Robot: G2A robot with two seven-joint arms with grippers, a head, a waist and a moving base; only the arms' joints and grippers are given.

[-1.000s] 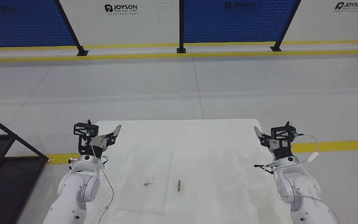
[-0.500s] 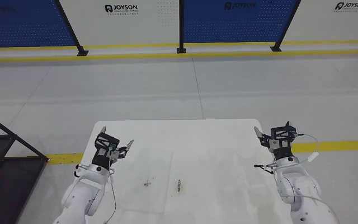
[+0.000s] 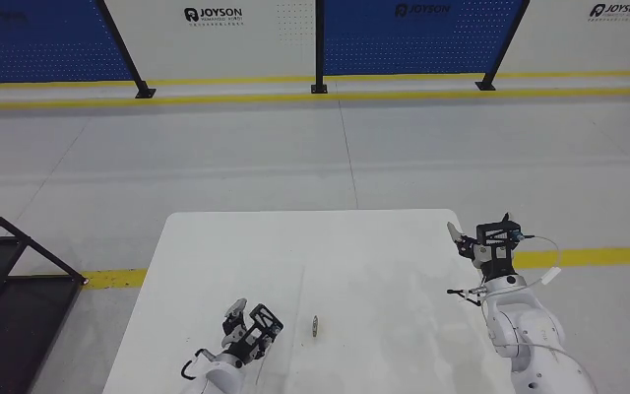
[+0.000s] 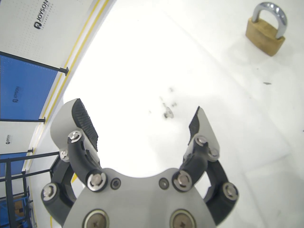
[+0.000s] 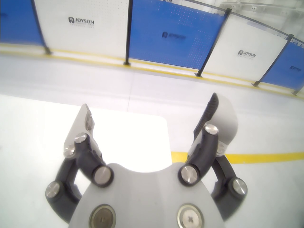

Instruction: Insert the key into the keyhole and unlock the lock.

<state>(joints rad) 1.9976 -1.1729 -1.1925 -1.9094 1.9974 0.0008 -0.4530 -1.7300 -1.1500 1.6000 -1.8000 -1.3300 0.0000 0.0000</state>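
Now the left tool (image 3: 252, 317) hangs over the near middle of the counter (image 3: 374, 246), having swung in from the left edge where it sat a second ago. Its fingers are spread wide with nothing between them. Just ahead of its fingertips lies the key (image 4: 168, 112), a small shape washed out by glare, on the same spot as before. Right of it, near but apart, sits the brass lock (image 3: 314, 325), its chrome shackle closed; it has not moved. Well to the right, the right tool (image 3: 471, 236) stays at the counter's right edge, fingers likewise apart and empty, aimed out over the floor.
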